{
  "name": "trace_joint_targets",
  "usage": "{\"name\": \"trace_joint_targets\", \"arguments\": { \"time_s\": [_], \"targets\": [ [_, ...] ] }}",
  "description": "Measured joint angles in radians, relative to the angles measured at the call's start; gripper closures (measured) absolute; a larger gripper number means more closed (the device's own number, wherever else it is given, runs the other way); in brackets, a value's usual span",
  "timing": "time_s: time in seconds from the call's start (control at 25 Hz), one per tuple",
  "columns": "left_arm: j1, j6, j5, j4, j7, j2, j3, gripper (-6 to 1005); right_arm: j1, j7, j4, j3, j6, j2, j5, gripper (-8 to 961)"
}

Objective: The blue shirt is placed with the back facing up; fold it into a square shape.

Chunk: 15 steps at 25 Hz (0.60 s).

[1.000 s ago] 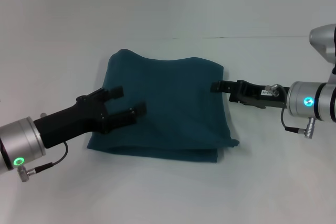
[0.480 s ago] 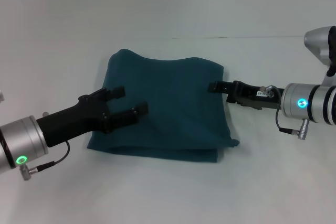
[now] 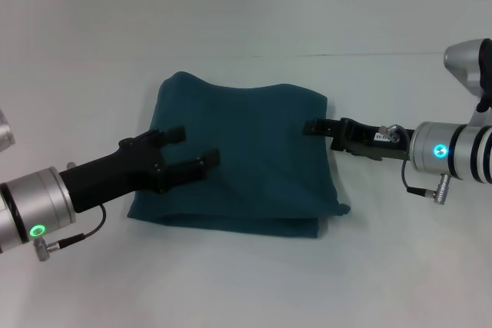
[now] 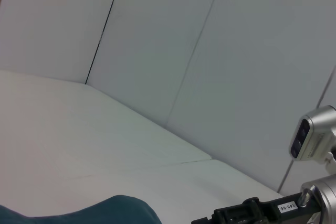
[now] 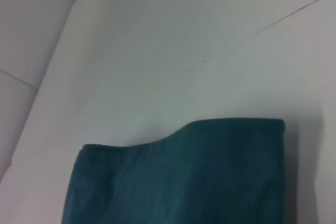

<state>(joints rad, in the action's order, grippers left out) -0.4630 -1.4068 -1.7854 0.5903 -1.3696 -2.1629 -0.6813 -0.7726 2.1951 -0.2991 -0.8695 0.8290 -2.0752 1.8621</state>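
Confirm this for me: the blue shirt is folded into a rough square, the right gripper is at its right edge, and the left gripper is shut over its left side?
Not quite. In the head view the left gripper is open over the blue shirt; the right gripper is at its right edge.

Head view high, looking down, wrist views low, sharing blue shirt (image 3: 246, 155)

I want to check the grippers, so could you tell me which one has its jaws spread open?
The left gripper: its jaws stand wide apart over the shirt. The right gripper looks shut at the shirt's edge.
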Motion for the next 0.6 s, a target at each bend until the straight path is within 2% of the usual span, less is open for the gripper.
{"name": "trace_joint_targets", "arguments": {
  "time_s": [0.36,0.6],
  "targets": [
    [-0.004,0.002,0.000,0.000,0.000,0.000,0.000,50,-0.015,-0.003,0.012,-0.003,-0.038,-0.016,-0.001,129],
    [-0.007,0.016,0.000,0.000,0.000,0.000,0.000,49,-0.026,-0.017,0.018,-0.007,-0.051,-0.019,-0.028,264]
  ]
}}
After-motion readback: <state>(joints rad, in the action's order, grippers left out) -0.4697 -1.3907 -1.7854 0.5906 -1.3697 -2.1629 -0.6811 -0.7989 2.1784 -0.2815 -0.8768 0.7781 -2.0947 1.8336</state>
